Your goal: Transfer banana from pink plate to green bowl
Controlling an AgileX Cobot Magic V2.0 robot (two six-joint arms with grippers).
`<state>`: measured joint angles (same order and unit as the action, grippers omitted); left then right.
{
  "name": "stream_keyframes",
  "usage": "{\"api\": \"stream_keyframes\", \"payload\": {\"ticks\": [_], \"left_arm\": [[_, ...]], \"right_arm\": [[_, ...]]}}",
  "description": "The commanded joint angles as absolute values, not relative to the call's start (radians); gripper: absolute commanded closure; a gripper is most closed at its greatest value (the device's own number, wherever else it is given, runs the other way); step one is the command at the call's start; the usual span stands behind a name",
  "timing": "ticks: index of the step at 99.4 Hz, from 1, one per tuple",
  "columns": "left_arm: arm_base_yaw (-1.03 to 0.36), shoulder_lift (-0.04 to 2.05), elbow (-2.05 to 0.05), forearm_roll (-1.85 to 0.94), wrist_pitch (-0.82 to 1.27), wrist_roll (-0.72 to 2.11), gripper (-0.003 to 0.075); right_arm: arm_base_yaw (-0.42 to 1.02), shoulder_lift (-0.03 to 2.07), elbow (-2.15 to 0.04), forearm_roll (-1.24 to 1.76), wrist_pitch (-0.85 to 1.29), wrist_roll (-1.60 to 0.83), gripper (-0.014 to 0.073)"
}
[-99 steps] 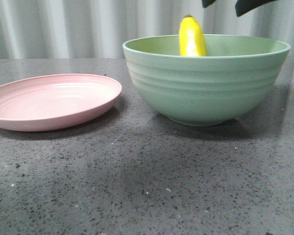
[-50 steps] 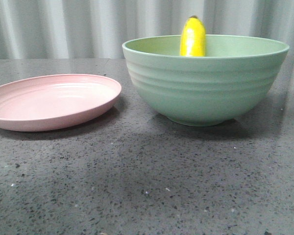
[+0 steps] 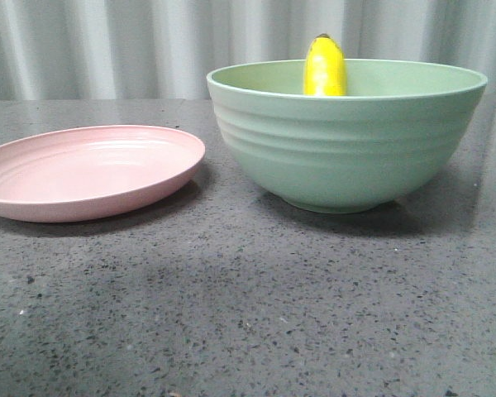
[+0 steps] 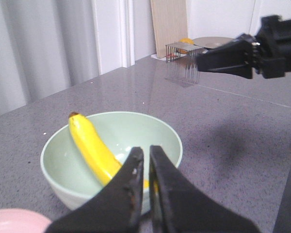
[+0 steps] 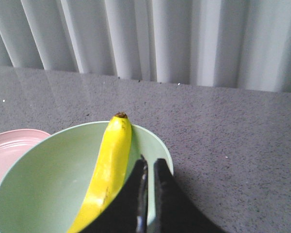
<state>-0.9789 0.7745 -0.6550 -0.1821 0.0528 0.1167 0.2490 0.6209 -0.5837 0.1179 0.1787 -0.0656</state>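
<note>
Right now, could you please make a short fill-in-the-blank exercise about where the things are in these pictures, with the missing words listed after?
1. The glossy yellow banana leans inside the deep ridged mint-green ____.
2. The shallow round pink plate holds ____.
3. In the front view, the plate lies to the ____ of the bowl.
4. The left tool holds nothing, and its jaws are nearly ____.

Missing words: bowl; nothing; left; shut

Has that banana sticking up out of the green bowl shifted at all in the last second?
Barely. Against the green bowl's far rim in the front view, the banana stands at almost the same spot, its tip only slightly straighter. It leans on the far wall, held by neither gripper.
</note>
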Motion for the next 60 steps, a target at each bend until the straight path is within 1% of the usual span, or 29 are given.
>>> {"api": "stream_keyframes", "payload": {"ticks": [1, 15, 30, 43, 60], "left_arm": [[-0.984, 0.687, -0.59, -0.192, -0.062, 0.111, 0.0741], [-0.984, 0.556, -0.454, -0.192, -0.113, 0.111, 0.0741], [-0.984, 0.437, -0.36, -0.192, -0.115, 0.111, 0.0741], [-0.984, 0.377, -0.311, -0.192, -0.11, 0.111, 0.0741], [-0.984, 0.372, -0.276, -0.192, -0.107, 0.111, 0.0741]], "right_arm": [[0.247, 0.532, -0.497, 0.104, 0.0, -0.078, 0.0659], [0.247, 0.398, -0.342, 0.104, -0.093, -0.078, 0.0659], [0.247, 0.298, -0.241, 0.104, -0.084, -0.078, 0.0659], [0.247, 0.28, -0.179, 0.104, -0.084, -0.078, 0.0659], [0.247, 0.28, -0.126, 0.104, -0.082, -0.078, 0.0659]]}}
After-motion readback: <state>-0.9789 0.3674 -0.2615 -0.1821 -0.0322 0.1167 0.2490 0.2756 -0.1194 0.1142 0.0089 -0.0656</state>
